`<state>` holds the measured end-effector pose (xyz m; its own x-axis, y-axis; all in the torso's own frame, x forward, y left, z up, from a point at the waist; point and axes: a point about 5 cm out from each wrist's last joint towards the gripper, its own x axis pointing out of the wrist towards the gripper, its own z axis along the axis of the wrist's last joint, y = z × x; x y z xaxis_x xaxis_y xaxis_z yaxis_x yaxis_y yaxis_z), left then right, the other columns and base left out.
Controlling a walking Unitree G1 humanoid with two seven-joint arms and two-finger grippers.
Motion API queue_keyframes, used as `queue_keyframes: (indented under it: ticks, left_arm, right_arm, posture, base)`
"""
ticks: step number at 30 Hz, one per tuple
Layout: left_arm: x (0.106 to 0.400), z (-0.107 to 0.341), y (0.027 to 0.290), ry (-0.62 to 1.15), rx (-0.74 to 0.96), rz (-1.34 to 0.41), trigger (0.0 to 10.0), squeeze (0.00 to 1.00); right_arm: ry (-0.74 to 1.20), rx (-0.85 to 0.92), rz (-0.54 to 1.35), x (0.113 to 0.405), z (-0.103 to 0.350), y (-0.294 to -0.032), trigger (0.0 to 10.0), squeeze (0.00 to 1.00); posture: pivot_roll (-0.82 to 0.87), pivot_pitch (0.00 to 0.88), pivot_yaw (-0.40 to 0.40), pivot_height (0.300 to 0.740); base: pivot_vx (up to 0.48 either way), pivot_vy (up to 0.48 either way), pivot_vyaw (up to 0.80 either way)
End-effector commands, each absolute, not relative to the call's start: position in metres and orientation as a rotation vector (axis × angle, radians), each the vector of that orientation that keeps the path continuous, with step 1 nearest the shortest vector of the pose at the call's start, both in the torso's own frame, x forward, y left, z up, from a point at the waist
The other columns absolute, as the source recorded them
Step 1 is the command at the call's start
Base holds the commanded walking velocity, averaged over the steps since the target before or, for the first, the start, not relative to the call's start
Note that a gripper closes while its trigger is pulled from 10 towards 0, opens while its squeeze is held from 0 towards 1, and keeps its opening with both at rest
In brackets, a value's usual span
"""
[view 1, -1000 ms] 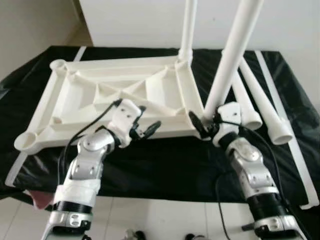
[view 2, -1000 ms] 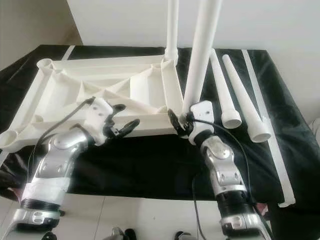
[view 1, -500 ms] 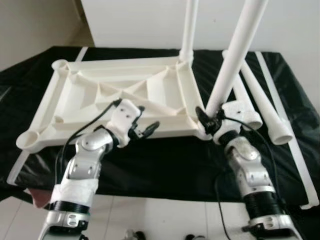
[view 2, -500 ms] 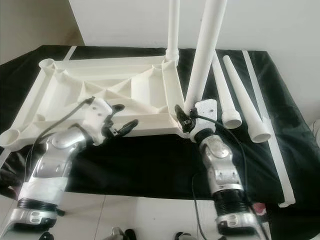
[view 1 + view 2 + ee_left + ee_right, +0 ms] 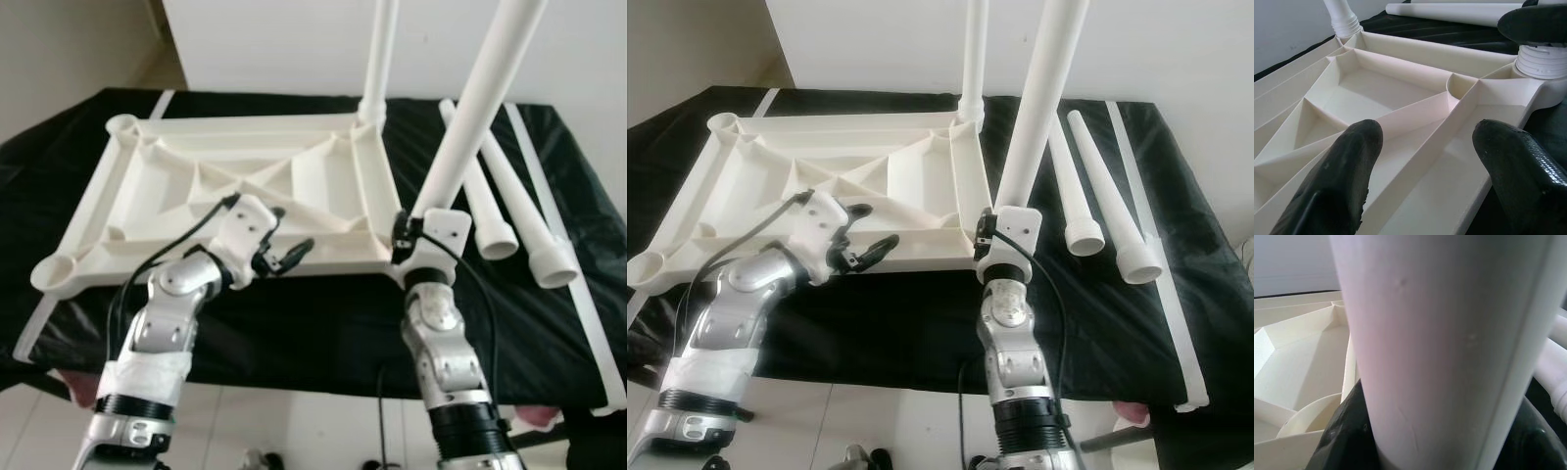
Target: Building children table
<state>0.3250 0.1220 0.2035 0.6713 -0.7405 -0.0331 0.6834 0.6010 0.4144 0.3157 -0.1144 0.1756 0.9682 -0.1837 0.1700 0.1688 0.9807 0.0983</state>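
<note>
Across the middle of the frame, a white ribbed plastic children's tabletop [image 5: 235, 186] lies upside down on a table draped in black cloth [image 5: 313, 323], its underside webbing and round corner sockets facing up. At the tabletop's far right corner, a slim white plastic leg [image 5: 377, 59] already stands upright in its socket, rising out of the top of the frame. At the near right corner, the right gripper [image 5: 404, 235] is clamped around the base of a second long white tubular leg [image 5: 475, 108], which leans up toward the upper right; the right wrist view has the black fingers [image 5: 1342, 435] wrapped on either side of that pale tube, with an open socket beside it. Lower left of centre, the left gripper [image 5: 284, 257] hovers over the tabletop's near edge with its black fingers [image 5: 1347, 166] spread apart, holding nothing. On the right side of the cloth, two more white tapered legs [image 5: 519, 206] lie loose side by side, open ends toward the camera, with a long white strip [image 5: 578, 294] along the right edge beyond them.
</note>
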Motion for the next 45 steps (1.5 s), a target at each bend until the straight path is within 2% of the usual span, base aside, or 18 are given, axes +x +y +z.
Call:
queue_keyframes:
  ticks: [1,7,8,17,18,23,25,31,36,45]
  left_arm:
    - [0.324,0.2,0.122,-0.134,0.411,-0.809,10.0,0.0]
    - [0.324,0.2,0.123,-0.133,0.414,-0.808,10.0,0.0]
    - [0.324,0.2,0.123,-0.132,0.414,-0.807,10.0,0.0]
    - [0.322,0.199,0.124,-0.128,0.411,-0.802,10.0,0.0]
    - [0.322,0.199,0.124,-0.128,0.411,-0.802,10.0,0.0]
    - [0.322,0.198,0.124,-0.127,0.411,-0.801,10.0,0.0]
    - [0.322,0.198,0.125,-0.121,0.408,-0.806,10.0,0.0]
    - [0.321,0.196,0.121,-0.116,0.406,-0.826,10.0,0.0]
    - [0.321,0.196,0.123,-0.114,0.411,-0.815,10.0,0.0]
    - [0.32,0.196,0.125,-0.11,0.414,-0.814,10.0,0.0]
  right_arm:
    - [-0.069,0.113,-0.199,0.312,0.152,-0.117,10.0,0.0]
    - [-0.091,0.12,-0.16,0.311,0.156,-0.115,10.0,0.0]
    - [-0.106,0.133,-0.134,0.31,0.158,-0.115,10.0,1.0]
    - [-0.204,0.119,-0.026,0.309,0.169,-0.126,10.0,1.0]
    - [-0.214,0.116,-0.005,0.309,0.17,-0.128,10.0,0.0]
    - [-0.227,0.121,0.138,0.306,0.174,-0.131,10.0,0.0]
    - [-0.218,0.077,0.287,0.308,0.178,-0.135,10.0,0.0]
    - [-0.232,-0.035,0.431,0.314,0.186,-0.142,10.0,0.0]
    - [-0.216,-0.092,0.486,0.318,0.185,-0.148,10.0,0.0]
    - [-0.199,-0.093,0.533,0.319,0.182,-0.15,10.0,0.0]
  posture:
    - [-0.07,0.142,0.031,0.74]
    - [-0.06,0.137,0.03,0.74]
    - [-0.06,0.135,0.028,0.74]
    - [-0.06,0.135,0.023,0.74]
    - [-0.06,0.137,0.023,0.74]
    - [-0.07,0.142,0.027,0.74]
    - [-0.08,0.15,0.037,0.74]
    - [-0.08,0.161,0.039,0.74]
    - [-0.07,0.163,0.038,0.74]
    - [-0.07,0.164,0.043,0.74]
  base:
    - [0.0,0.0,0.0]
    - [0.0,0.0,0.0]
    - [0.0,0.0,0.0]
    - [0.0,0.0,0.0]
    - [0.0,0.0,0.0]
    - [0.0,0.0,0.0]
    - [0.0,0.0,0.0]
    - [0.0,0.0,0.0]
    - [0.0,0.0,0.0]
    - [0.0,0.0,0.0]
